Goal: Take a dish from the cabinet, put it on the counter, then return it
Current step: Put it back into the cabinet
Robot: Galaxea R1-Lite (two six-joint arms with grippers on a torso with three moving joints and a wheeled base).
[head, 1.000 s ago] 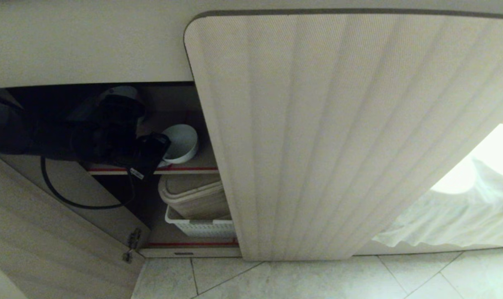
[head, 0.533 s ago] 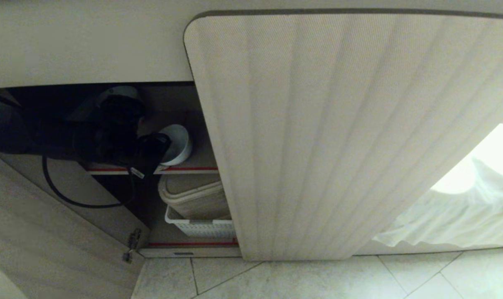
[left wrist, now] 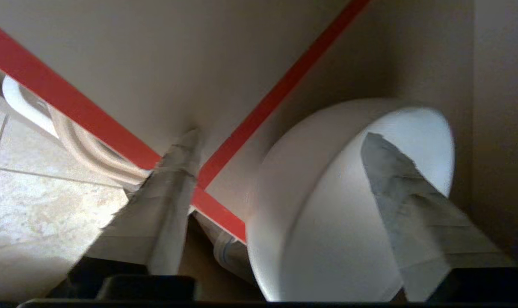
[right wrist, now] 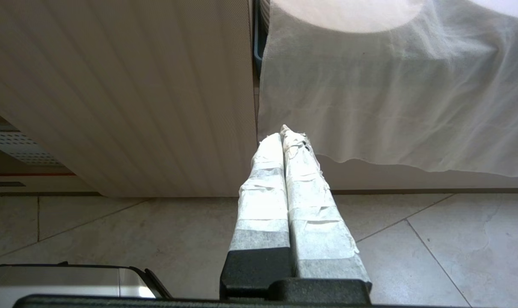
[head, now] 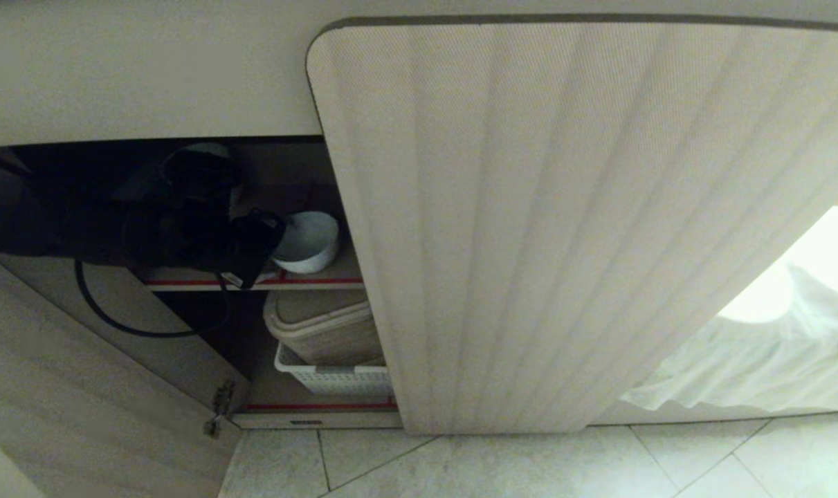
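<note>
Dish [head: 310, 241] sits on the cabinet shelf [head: 308, 281], left gripper [left wrist: 280, 141] spread around its wall

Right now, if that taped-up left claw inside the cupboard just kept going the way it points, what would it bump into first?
Probably the dish: the left gripper stands open around its wall, one finger inside the dish and the other outside over the shelf. Beyond it comes the cabinet's back wall, though depth is unclear.

A white slotted basket [head: 332, 377] is sitting lower centre-left, holding a beige lidded container [head: 322, 325]. A white cloth [head: 751, 353] is hanging at right above the tiled floor [head: 529, 463].
</note>
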